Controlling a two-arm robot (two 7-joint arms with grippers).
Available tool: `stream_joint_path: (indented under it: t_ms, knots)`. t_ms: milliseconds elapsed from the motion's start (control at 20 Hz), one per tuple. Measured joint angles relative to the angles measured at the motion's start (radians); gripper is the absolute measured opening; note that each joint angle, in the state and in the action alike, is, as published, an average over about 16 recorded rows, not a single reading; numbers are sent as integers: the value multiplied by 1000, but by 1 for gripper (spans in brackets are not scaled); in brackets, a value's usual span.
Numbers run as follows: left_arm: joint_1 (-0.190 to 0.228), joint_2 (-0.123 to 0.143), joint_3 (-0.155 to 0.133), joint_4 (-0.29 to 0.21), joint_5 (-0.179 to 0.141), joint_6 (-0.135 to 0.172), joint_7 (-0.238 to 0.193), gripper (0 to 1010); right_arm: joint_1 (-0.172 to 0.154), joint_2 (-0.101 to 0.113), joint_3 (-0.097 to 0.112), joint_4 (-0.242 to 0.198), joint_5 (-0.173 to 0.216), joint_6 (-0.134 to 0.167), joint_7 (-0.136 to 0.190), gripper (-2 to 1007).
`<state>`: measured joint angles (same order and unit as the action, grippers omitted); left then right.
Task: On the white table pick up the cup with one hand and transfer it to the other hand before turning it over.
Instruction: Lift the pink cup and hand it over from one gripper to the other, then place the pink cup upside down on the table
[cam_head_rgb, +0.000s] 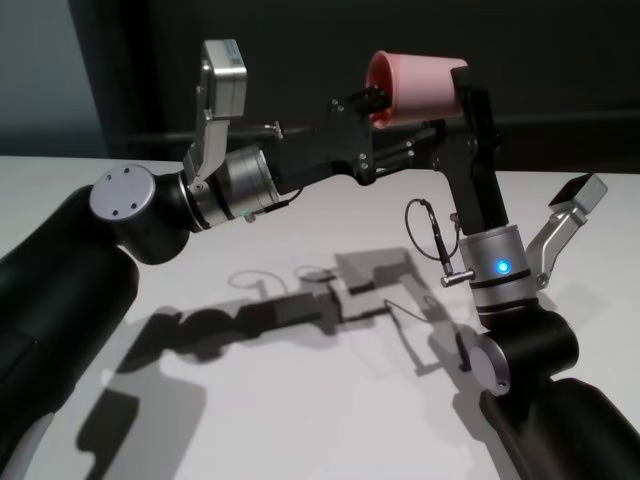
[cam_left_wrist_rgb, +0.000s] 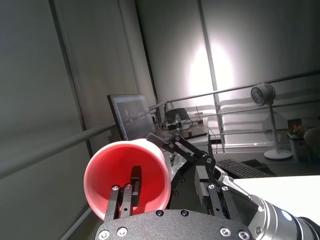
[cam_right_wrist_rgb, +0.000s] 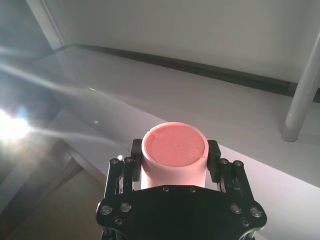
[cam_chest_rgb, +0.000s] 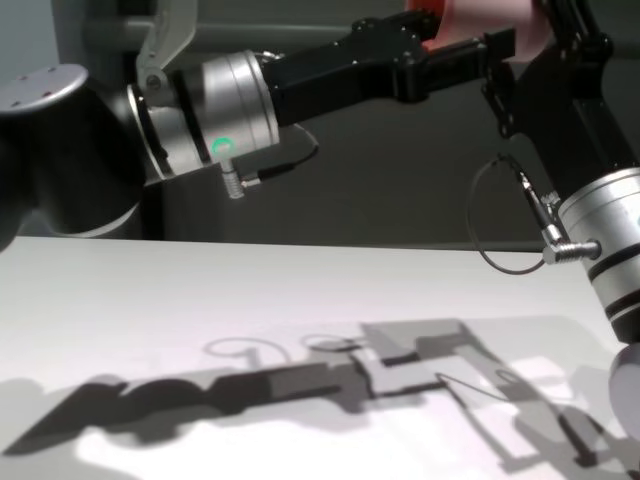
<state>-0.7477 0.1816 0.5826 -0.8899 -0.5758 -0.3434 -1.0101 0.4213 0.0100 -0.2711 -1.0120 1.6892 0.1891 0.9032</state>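
The cup (cam_head_rgb: 418, 88) hangs high above the table (cam_head_rgb: 300, 400), clamped by its walls in the right pincer (cam_right_wrist_rgb: 175, 160), while the left pincer (cam_left_wrist_rgb: 131, 187), one finger inside the mouth, stands part open, so it should back straight out without nudging the rim before the turn-over.

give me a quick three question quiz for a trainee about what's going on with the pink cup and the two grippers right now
1. True or false: the cup rests on the white table.
2. Which gripper clamps the cup's outer wall? A) left gripper B) right gripper
3. Fill in: one left finger reaches ___ the cup's open mouth.

Key: 1 false, it is held high above the table. 2 B; its jaws press both sides near the base. 3 inside.
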Motion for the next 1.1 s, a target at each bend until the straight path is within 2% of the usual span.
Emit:
stream_joint_path:
  t_ms: [250,450,750,1100]
  knots:
    - [55,50,-4,-86,0,25,47,846,0,0,0,0,0,0,0,744]
    - [109,91,-11,-162,7,49,114,937,0,0,0,0,0,0,0,744]
    - [197,137,-41,-269,37,92,266,997,0,0,0,0,0,0,-1,744]
    - [297,164,-94,-373,96,144,478,1003,0,0,0,0,0,0,-1,744]
